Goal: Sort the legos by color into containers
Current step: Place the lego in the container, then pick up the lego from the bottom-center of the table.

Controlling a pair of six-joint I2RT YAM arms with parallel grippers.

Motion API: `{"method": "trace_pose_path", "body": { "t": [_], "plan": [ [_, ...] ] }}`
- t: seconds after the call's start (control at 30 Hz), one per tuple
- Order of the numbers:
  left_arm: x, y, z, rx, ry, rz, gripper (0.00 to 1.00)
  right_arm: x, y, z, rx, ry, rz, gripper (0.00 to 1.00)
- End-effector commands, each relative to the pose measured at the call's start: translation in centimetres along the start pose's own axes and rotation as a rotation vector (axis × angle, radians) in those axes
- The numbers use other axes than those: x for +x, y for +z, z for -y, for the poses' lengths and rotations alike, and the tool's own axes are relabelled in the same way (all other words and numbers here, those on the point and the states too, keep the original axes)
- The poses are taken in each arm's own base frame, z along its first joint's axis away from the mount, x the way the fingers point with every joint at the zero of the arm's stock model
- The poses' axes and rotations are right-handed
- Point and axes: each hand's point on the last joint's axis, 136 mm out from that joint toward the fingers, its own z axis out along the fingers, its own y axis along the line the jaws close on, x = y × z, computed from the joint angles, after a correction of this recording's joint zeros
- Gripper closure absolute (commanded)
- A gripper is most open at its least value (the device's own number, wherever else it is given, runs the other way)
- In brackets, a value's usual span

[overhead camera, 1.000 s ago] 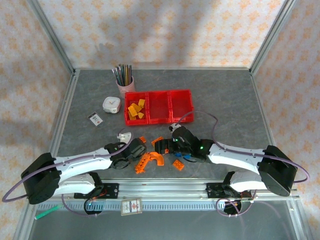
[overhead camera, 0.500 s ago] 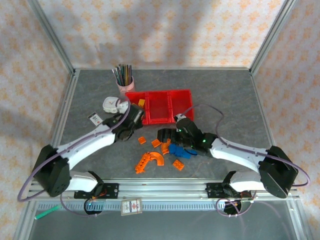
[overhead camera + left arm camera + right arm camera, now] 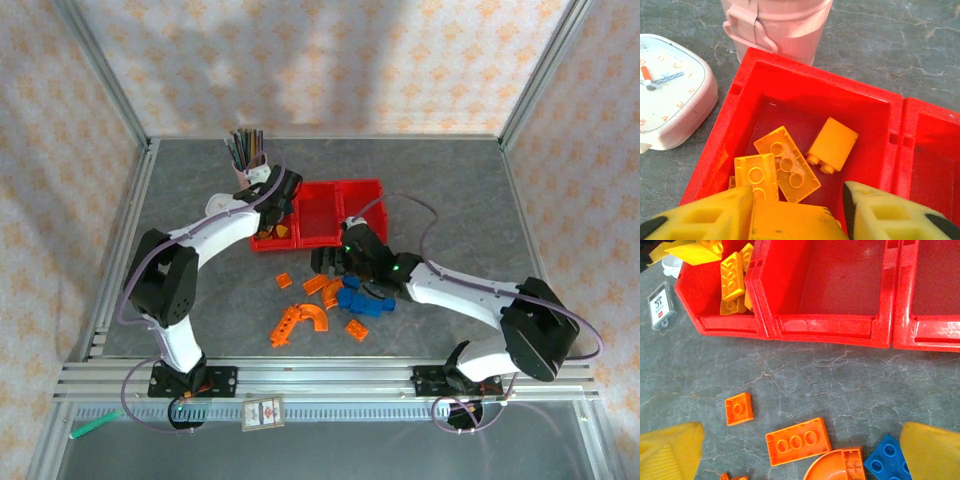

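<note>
1. Here, the left gripper (image 3: 796,200) is clenched on a yellow block (image 3: 790,222), which fills the gap between its fingers.
2. Directly below it and just ahead lies the leftmost of the red containers (image 3: 815,82), with other yellow legos (image 3: 787,167) loose on its floor. I judge the drop needs no sideways travel.
3. A pink cup (image 3: 780,20) beyond this gripper and a white clock (image 3: 670,90) to its left both stand outside the bin wall, clear of the drop.
4. The right gripper (image 3: 800,452) is spread wide and empty, well above the table (image 3: 840,375).
5. An orange flat piece (image 3: 797,440) lies well below its fingers, long axis running nearly finger to finger, so closing once lowered to it would likely pinch it by the ends.
6. Room is tight. An orange arch (image 3: 837,465) and a blue block (image 3: 887,462) sit just beside that piece toward the right finger. A small orange square (image 3: 739,408) lies apart toward the left finger.
7. The bare middle container (image 3: 840,285) lies straight ahead of the right gripper. The grey table looks flat and smooth, so pieces may slide.
</note>
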Motion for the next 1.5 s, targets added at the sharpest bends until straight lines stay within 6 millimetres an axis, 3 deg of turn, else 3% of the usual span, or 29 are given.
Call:
{"method": "trace_pose_path", "body": {
  "t": [0.0, 0.2, 0.43, 0.83, 1.07, 1.47],
  "plan": [
    [-2.3, -0.7, -0.1, -0.027, 0.004, 0.053, 0.46, -1.1, -0.3, 0.5, 0.051, -0.047, 0.017, 0.00],
    [-3.6, -2.5, -0.1, 0.000, 0.010, 0.071, 0.30, -1.2, -0.2, -0.1, 0.054, -0.093, 0.003, 0.00],
    [-2.8, -6.1, -1.4, 0.095, -0.023, 0.051, 0.27, 0.0, 0.8, -2.7, 0.054, -0.170, -0.045, 0.00],
    [3.5, -10.8, -6.7, 0.246, -0.069, -0.029, 0.17, 3.8, 4.2, -5.2, 0.097, -0.280, -0.155, 0.00],
    [8.0, -11.1, -9.5, 0.287, -0.125, -0.087, 0.02, 5.5, 6.9, -5.8, 0.112, -0.321, -0.224, 0.10],
    [9.7, -11.8, -12.6, 0.250, -0.179, -0.074, 0.01, 5.9, 10.5, -6.9, 0.194, -0.373, -0.213, 0.25]
  ]
}}
